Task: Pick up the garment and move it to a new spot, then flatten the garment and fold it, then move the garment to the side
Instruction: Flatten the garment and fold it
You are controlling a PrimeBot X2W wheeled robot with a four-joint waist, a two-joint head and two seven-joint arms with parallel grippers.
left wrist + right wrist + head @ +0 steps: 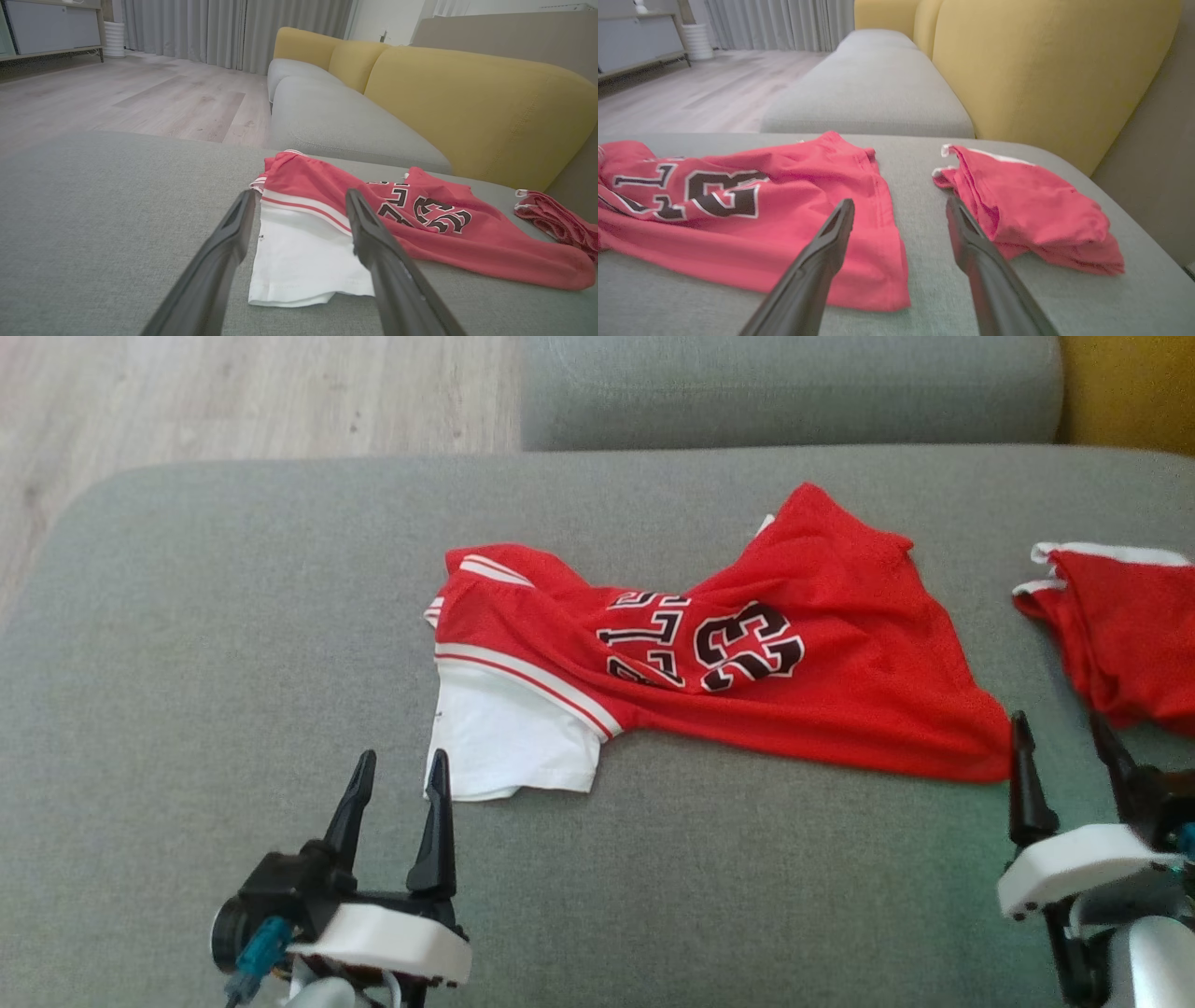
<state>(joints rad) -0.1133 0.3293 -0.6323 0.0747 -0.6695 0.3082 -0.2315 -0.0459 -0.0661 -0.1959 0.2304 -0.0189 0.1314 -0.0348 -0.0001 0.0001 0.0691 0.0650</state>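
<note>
evidently ready to flatten the crumpled jersey point(747, 653) mid-frame, left gripper point(401, 756) and right gripper point(1058, 719) hovered below it, spread, empty.

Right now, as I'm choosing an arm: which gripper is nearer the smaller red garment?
Right. The right gripper sits just short of the smaller red garment; the left gripper is on the near side of the jersey, by its white end.

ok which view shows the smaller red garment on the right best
The right wrist view: the smaller red garment lies whole, white trim and folds clear. The head view cuts it off at the right edge; the left wrist view shows it small and cropped.
</note>
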